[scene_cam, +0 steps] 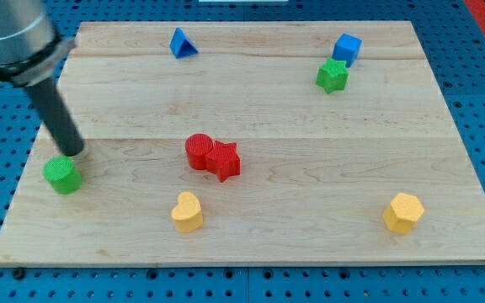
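Observation:
My tip [73,152] rests on the wooden board [251,126] at the view's left, just above the green round block [61,174], touching it or nearly so. Toward the middle, a red round block [198,151] sits against a red star block [224,160]. A yellow heart block [187,211] lies below them. The other blocks are far from the tip.
A blue triangular block [181,42] sits at the view's top. A blue cube [347,48] and a green star block [333,77] stand close together at the top right. A yellow hexagonal block [403,212] is at the bottom right. Blue pegboard surrounds the board.

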You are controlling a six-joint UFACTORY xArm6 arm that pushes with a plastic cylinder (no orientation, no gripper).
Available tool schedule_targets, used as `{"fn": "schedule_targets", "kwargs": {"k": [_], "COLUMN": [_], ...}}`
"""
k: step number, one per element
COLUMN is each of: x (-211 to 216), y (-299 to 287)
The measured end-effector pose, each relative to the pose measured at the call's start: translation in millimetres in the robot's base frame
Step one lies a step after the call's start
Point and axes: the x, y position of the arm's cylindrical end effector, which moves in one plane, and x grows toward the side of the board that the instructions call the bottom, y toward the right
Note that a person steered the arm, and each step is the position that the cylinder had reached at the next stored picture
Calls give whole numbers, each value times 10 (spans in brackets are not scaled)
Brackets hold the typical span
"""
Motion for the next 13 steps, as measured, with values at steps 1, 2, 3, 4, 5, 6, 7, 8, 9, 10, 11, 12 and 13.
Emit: {"fn": "schedule_targets", "kwargs": {"k": [1, 2, 3, 4, 5, 6, 7, 8, 9, 10, 11, 12, 13], "x": [500, 296, 317, 317, 317, 317, 319, 319, 319, 319, 353, 469, 520], "y": [42, -14, 359, 432, 566, 831, 875, 886, 999, 1088, 1136, 1618, 1901]}}
